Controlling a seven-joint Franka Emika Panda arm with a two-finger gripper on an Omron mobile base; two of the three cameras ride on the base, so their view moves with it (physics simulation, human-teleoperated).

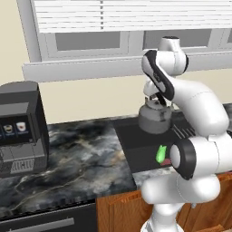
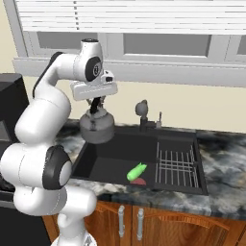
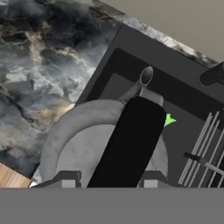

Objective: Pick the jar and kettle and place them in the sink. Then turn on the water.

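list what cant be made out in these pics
- Hand view: the kettle lid and the green item in the sink are mostly hidden by the black handle.
- Left base view: the right part of the sink is hidden by the arm.
- Right base view: the jaws' contact with the handle is too small to tell.
- Coffee machine: cut by the left edge.

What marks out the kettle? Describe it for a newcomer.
Find the black sink set in the marble counter. Above its left end, the gripper holds the kettle by its arched black handle. It is squat, round, grey metal, unlike the green jar lying below.
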